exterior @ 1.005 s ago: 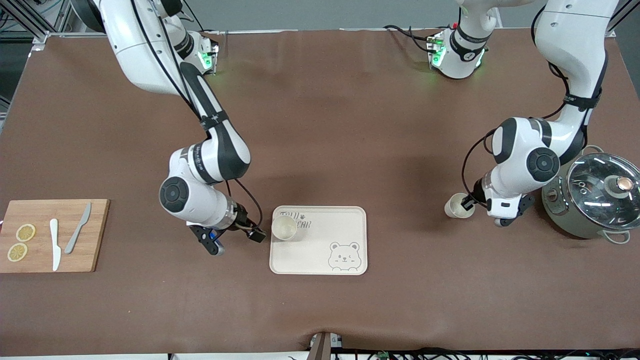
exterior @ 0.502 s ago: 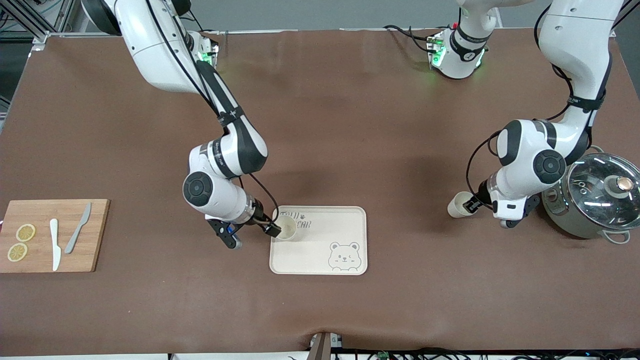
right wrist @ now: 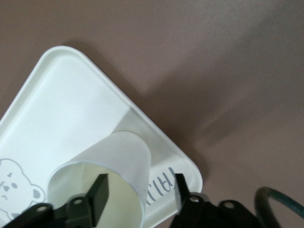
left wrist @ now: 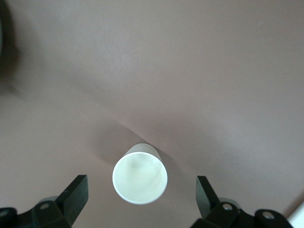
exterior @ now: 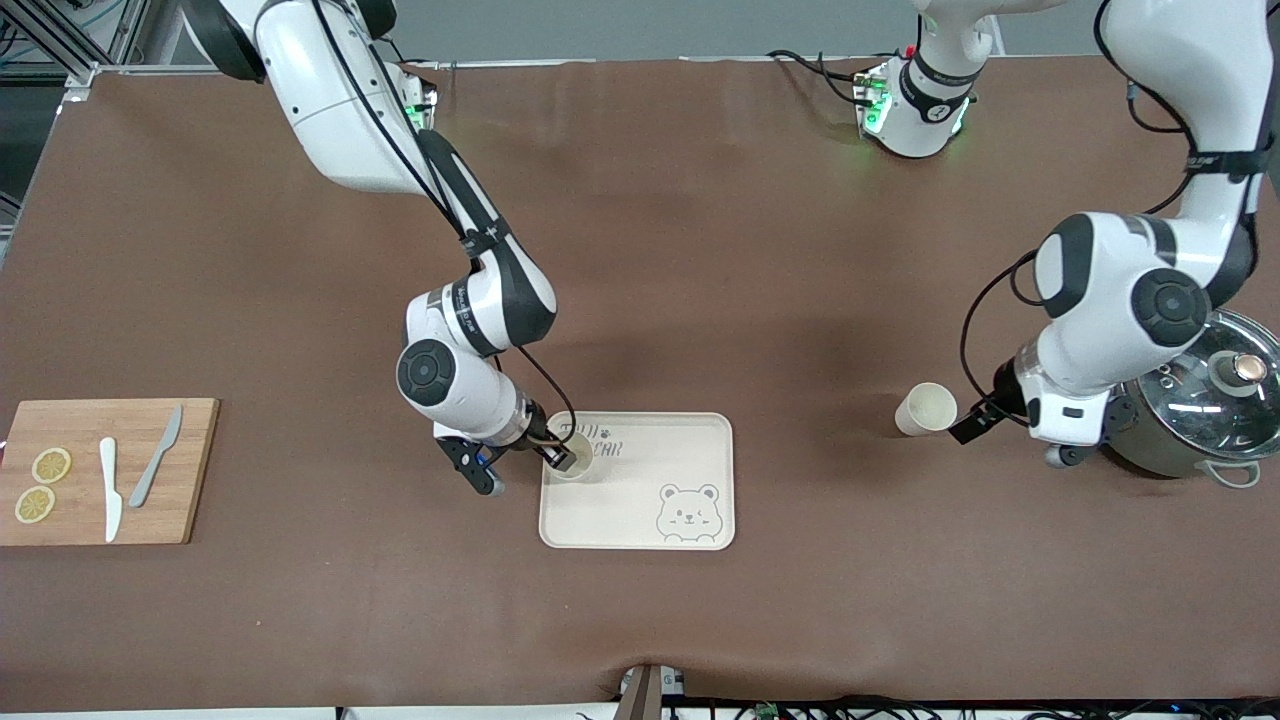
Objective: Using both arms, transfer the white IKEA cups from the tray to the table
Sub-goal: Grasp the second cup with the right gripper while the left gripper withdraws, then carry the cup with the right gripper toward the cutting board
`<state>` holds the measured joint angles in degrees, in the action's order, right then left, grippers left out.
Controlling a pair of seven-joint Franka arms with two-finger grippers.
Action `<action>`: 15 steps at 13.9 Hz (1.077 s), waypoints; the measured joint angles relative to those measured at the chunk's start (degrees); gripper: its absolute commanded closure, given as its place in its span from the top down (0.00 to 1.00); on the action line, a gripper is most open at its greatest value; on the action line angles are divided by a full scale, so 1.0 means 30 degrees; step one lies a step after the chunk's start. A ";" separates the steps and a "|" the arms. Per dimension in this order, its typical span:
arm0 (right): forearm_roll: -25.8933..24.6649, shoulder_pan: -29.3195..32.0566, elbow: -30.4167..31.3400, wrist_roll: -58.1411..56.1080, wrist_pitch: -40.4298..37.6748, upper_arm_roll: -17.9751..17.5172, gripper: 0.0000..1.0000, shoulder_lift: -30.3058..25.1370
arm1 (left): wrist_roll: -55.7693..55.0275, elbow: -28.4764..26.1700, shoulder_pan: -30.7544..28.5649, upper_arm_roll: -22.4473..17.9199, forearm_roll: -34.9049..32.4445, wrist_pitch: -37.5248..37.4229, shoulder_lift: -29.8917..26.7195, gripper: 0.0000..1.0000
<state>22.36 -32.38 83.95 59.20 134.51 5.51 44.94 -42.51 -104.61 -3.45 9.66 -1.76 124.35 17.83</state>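
Since earlier frame: left gripper (exterior: 968, 428) let go cup (exterior: 925, 408), backed off toward pot (exterior: 1195, 405); jaws wide apart, cup upright on table (exterior: 700, 250), toward left arm's end. Right gripper (exterior: 563, 459) moved onto tray (exterior: 690, 432) cup (exterior: 572, 457); fingers (right wrist: 99, 192) straddle wall, not yet clamped. Advice: close gently, lift straight up, clear tray rim before moving sideways.

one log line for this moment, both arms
left pincer: open, by table cup | right pincer: closing on tray cup
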 measured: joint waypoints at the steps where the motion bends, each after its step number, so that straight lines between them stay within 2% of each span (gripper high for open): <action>1: 0.0000 -0.0016 -0.0026 0.0000 0.0000 0.0000 0.00 0.0040 | 0.0117 0.0801 0.0002 0.0002 0.0000 -0.0852 -0.0080 1.00; 5: 0.0006 -0.0012 -0.0482 0.0000 -0.0513 0.0082 0.00 -0.0008 | 0.1729 0.3370 -0.0080 -0.0100 0.0000 -0.3429 -0.0105 1.00; 7: 0.0006 0.0042 -0.1464 0.0000 -0.2754 0.0259 0.00 -0.0176 | 0.2187 0.4428 -0.0383 -0.0132 0.0000 -0.4541 -0.0119 1.00; 10: -0.0029 0.0596 -0.2595 -0.0250 -0.6091 0.0506 0.00 -0.0936 | 0.2765 0.5145 -0.0629 -0.0139 -0.0001 -0.4892 -0.0261 1.00; 13: -0.0694 0.1903 -0.2111 -0.2882 -0.8733 0.0700 0.00 -0.2607 | 0.4934 0.5485 -0.0962 -0.0154 -0.0004 -0.5004 -0.0730 1.00; 15: -0.1852 0.3302 -0.0103 -0.6303 -0.9345 0.0794 0.00 -0.4546 | 0.7201 0.6079 -0.1500 -0.0166 -0.0006 -0.6074 -0.1113 1.00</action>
<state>16.80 -22.47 83.64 40.29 106.48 7.89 31.31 -20.90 -86.37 -7.95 9.16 -1.77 106.13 14.49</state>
